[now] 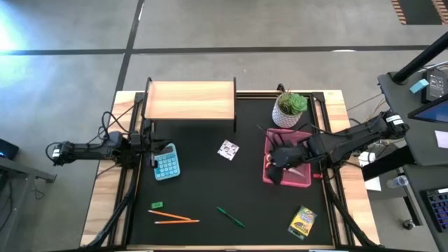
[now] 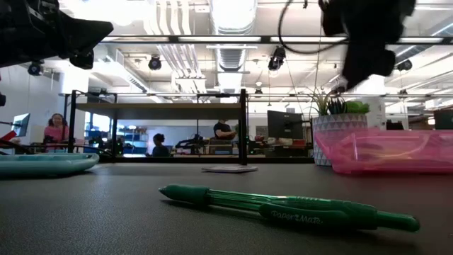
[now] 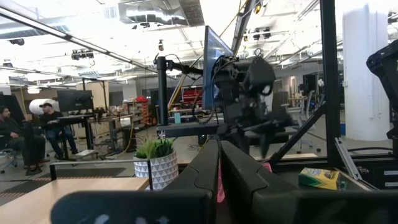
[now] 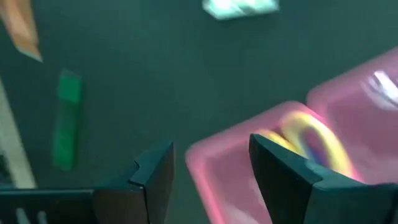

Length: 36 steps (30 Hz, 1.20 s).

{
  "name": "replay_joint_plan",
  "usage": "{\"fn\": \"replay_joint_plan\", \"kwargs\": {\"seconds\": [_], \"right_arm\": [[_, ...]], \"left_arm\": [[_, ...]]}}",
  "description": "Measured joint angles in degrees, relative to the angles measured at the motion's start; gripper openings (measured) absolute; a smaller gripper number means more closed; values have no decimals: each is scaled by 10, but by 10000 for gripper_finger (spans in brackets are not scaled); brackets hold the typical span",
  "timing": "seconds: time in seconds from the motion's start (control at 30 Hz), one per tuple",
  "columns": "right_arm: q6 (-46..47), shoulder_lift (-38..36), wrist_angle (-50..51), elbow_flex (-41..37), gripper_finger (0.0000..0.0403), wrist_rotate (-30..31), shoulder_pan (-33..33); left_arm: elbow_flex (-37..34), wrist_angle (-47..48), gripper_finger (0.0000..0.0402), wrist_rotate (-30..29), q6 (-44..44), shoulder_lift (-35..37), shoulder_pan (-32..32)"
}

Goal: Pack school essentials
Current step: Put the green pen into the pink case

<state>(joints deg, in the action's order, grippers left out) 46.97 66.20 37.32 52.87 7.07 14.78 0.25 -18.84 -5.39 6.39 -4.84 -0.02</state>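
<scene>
High view: my open right tool (image 1: 280, 162) hovers over the pink case (image 1: 302, 176); the crayon box (image 1: 302, 222) lies nearest, toward the counter's front edge.

On the black mat of the table (image 1: 210, 175) I count these things. There is one pink case (image 1: 297, 175), near the right edge, and inside it one pair of yellow-handled scissors (image 4: 311, 134). There is one potted plant (image 1: 289, 110) near the far right corner and one wooden shelf (image 1: 190, 100) along the far edge. One teal calculator (image 1: 166, 162) lies near the left edge. There are two orange pencils (image 1: 173, 218) and one green eraser (image 1: 156, 205) near the front left corner. One green pen (image 1: 229, 216) lies near the front edge, one crayon box (image 1: 302, 221) near the front right corner, and one white patterned card (image 1: 227, 150) in the middle.
</scene>
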Motion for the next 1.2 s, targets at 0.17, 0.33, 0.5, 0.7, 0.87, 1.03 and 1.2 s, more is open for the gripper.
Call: {"fn": "replay_joint_plan", "kwargs": {"seconds": [0.17, 0.33, 0.5, 0.7, 0.87, 1.03, 1.2], "right_arm": [[16, 45, -136, 0, 194, 0, 16], [73, 128, -163, 32, 194, 0, 34], [94, 219, -154, 110, 193, -1, 51], [76, 336, -21, 243, 184, -2, 67], [56, 410, 43, 334, 175, -31, 80], [53, 434, 43, 373, 171, -31, 106], [120, 469, 40, 401, 171, -30, 130]], "left_arm": [[0, 0, 0, 0, 0, 0, 0], [0, 0, 0, 0, 0, 0, 0], [0, 0, 0, 0, 0, 0, 0], [0, 0, 0, 0, 0, 0, 0], [0, 0, 0, 0, 0, 0, 0], [0, 0, 0, 0, 0, 0, 0], [0, 0, 0, 0, 0, 0, 0]]}}
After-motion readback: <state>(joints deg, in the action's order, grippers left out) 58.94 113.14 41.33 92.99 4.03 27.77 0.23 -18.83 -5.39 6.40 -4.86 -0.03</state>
